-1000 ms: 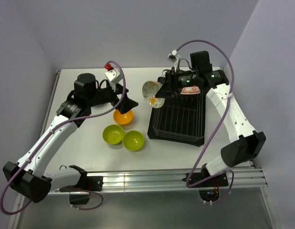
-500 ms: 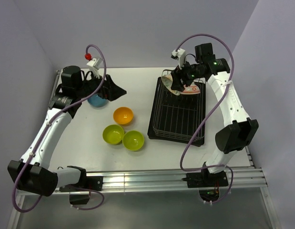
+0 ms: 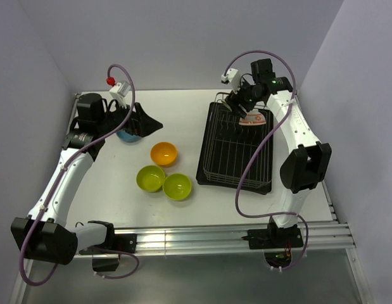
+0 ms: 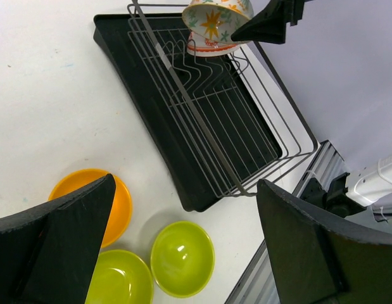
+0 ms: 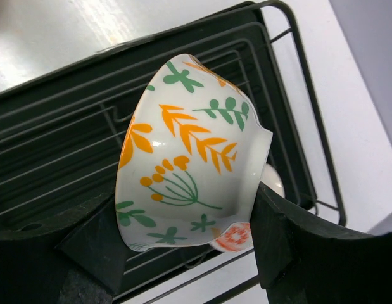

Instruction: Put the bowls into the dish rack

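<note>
Right wrist view: patterned bowl (image 5: 189, 158) between jaws

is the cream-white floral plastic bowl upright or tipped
Tipped: the cream-white floral bowl lies on its side in the right gripper, rim facing sideways, above the black wire dish rack.

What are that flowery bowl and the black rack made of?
The flowered bowl looks like glossy plastic or melamine, though glazed ceramic is possible: it has a smooth skin, soft highlights and printed leaves. The dish rack seems to be thin metal wire with a dull grey sheen, set over a matte black tray, probably plastic.
</note>
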Robot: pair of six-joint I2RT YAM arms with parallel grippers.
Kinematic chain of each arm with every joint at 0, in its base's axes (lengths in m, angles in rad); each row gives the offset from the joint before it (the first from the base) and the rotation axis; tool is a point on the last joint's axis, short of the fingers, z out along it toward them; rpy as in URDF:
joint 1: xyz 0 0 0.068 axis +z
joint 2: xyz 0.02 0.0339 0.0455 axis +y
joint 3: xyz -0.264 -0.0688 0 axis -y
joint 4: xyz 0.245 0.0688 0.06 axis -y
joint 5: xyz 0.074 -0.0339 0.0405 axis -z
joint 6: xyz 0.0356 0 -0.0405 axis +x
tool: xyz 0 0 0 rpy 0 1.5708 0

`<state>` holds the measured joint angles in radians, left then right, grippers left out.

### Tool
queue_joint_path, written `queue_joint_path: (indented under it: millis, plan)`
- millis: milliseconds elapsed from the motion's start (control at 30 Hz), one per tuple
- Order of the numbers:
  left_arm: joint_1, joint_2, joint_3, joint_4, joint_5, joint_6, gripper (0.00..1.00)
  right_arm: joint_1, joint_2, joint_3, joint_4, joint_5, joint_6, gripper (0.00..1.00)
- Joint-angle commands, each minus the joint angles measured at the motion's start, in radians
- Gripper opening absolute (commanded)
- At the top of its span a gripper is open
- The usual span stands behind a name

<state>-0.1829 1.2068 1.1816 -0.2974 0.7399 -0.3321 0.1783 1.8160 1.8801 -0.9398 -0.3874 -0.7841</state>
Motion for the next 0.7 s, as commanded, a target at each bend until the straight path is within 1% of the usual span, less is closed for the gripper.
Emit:
queue_joint_path:
  millis: [0, 367, 667]
  plan:
    - [0.016, -0.042, -0.013, 0.043, 0.032, -0.004, 1.00, -0.005, 0.009, 0.024, 0.136, 0.054, -0.060, 0.00]
    - [0.048, -0.050, -0.036, 0.046, 0.053, 0.005, 1.00, 0.035, 0.063, -0.025, 0.254, 0.122, -0.147, 0.00]
    - [0.060, -0.049, -0.042, 0.046, 0.064, 0.010, 0.99, 0.062, 0.097, -0.087, 0.302, 0.153, -0.198, 0.00]
